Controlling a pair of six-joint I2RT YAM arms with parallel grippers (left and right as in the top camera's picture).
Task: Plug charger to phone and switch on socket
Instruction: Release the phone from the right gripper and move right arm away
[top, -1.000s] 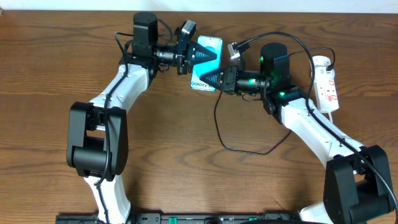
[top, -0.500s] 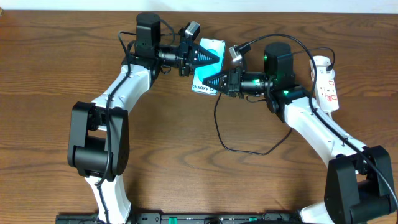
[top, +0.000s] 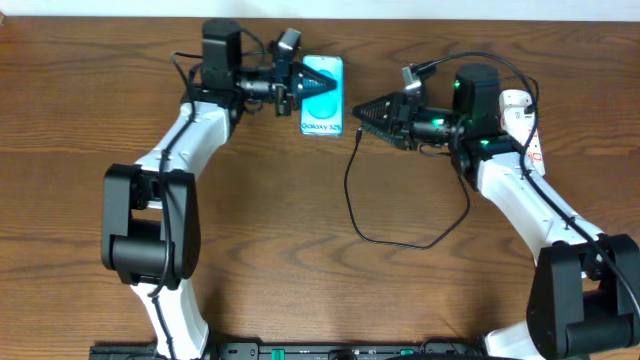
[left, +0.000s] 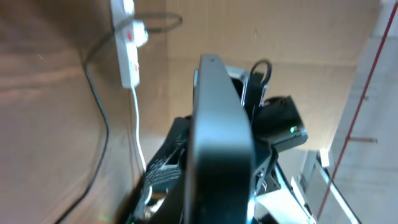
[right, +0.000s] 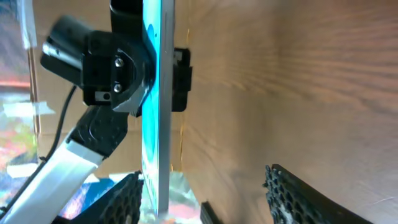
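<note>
The left fingers (top: 315, 86) are clamped on the phone (top: 325, 118), which is held screen-up near the far edge of the tabletop (top: 300, 270). The black charger cable (top: 347, 190) is looped on the wood. The right fingers (right: 301, 196) are spread wide and empty, apart from the phone. The white power strip (left: 127, 56) is seen beside the right arm.

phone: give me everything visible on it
The phone is a thin flat slab with dark edges and a cyan screen reading Galaxy S25, facing up. The left pincer clamps it across screen and back, apparently holding it well above the wood table. The right pincer is open, apart from it.
</note>
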